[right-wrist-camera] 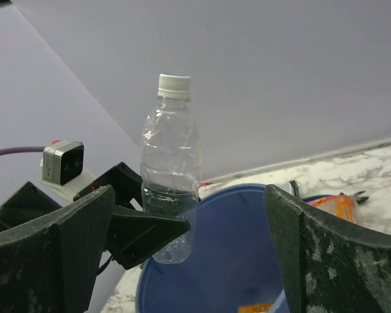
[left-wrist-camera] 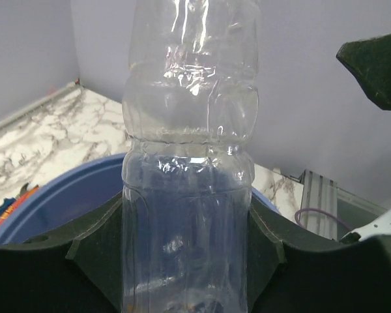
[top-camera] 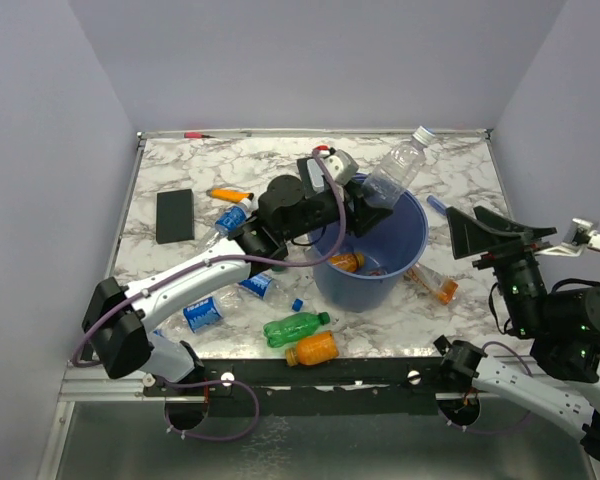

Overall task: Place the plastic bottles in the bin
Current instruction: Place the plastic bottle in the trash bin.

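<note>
Top view: left jaws are clamped on the lower body of a clear bottle (top-camera: 398, 172). Its white cap points up and away, tilted right, over the far rim of the bin (top-camera: 372, 285). The bin sits right below the left jaws and off to the left of the right jaws. Right jaws are spread wide, hold nothing, and stand apart from the bin. An orange bottle (top-camera: 347, 262) lies inside the bin under the left jaws.

Only this view shows most of what is left on the tabletop (top-camera: 460, 170). A green bottle (top-camera: 298, 327) and a second orange bottle (top-camera: 313, 349) lie on the bin's near side. Three blue-label bottles (top-camera: 205, 312) lie along the left arm. A small orange bottle (top-camera: 435, 285) lies between the bin and the right arm. An orange marker (top-camera: 230, 194) and a black rectangle (top-camera: 175, 215) sit further left.

Left wrist: the pads (left-wrist-camera: 91, 261) press on both sides of the clear bottle. Its cap is cut off at the top edge. The blue bin rim shows just beyond the jaws. One tip of the right jaws shows in the upper right corner.

Right wrist: the dark fingers (right-wrist-camera: 326, 261) sit at the frame sides with a wide empty gap between them. Through the gap the whole clear bottle shows, cap included, gripped near its base by the left jaws, base about level with the bin rim. Orange shows at the bin's bottom.
</note>
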